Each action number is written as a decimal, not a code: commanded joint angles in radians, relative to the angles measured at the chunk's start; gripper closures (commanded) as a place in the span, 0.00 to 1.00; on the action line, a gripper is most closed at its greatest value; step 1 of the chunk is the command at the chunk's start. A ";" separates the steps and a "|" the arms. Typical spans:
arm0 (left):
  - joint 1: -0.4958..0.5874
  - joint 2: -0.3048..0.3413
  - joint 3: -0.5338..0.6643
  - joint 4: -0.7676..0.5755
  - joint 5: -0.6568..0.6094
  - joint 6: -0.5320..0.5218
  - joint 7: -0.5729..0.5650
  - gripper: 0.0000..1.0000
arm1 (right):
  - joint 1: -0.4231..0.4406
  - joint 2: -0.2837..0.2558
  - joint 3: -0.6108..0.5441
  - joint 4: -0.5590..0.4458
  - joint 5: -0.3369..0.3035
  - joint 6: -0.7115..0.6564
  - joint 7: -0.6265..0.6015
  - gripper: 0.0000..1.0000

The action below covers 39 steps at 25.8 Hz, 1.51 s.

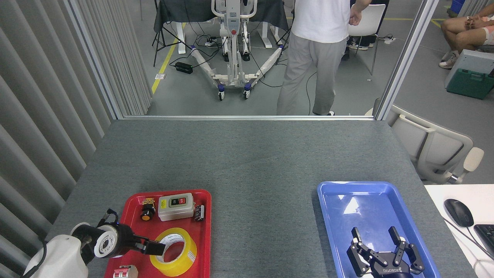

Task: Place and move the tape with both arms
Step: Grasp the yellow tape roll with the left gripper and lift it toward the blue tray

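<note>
Fingers [154,247] of the left arm clamp the tilted tape roll [173,251]'s near wall on the red tray [206,231], while the right fingers [394,235] spread open over the blue tray [328,216].

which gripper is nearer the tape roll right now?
Left. The left gripper is right at the tape roll in the red tray, one finger reaching into its core. The right gripper hangs open over the blue tray, far across the table.

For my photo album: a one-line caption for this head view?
Left end effector reaching into tape on red tray.
</note>
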 commanded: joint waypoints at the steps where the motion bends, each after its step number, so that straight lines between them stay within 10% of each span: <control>1: -0.017 -0.001 -0.033 -0.005 0.002 -0.005 -0.001 0.01 | 0.000 0.001 0.000 0.000 -0.003 -0.001 0.002 0.00; 15: -0.024 -0.007 -0.036 -0.011 0.007 -0.004 -0.001 0.03 | 0.001 0.007 -0.002 0.000 -0.003 -0.005 0.002 0.00; 39: -0.093 -0.013 -0.148 0.021 0.017 -0.073 -0.225 0.96 | 0.003 0.004 -0.006 0.000 -0.002 -0.034 -0.011 0.00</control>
